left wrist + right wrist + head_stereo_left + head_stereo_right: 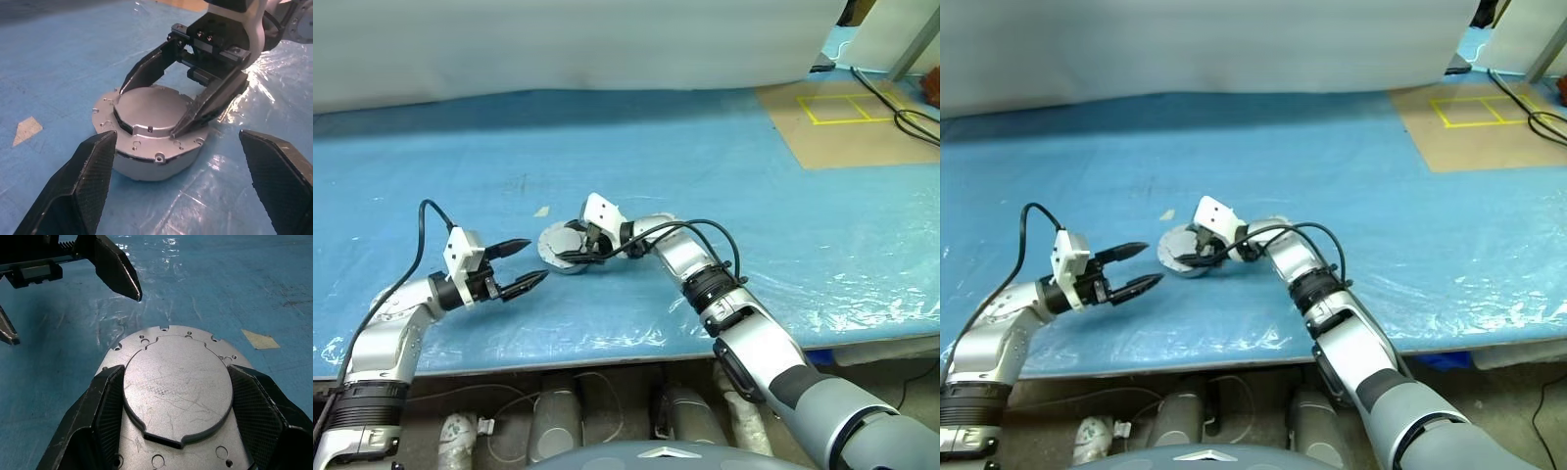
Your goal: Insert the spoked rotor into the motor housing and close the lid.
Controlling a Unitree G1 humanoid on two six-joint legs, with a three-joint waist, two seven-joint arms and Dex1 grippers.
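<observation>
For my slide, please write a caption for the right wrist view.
Right gripper jaws straddle the raised plate on the silvery housing; open left gripper waits beyond.

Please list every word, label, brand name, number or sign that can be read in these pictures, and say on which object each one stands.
There is no readable text.
The lid on the motor housing: bare scratched metal with screw holes, no letters or numbers.
The right tool and the left tool: no label visible.
The yellow tape square on the brown board: a plain outline, no writing.

Left gripper (530,263) with jaws wide apart, hovering level, right gripper (166,108) reaching leftward, jaws spread, tilted slightly down.
</observation>
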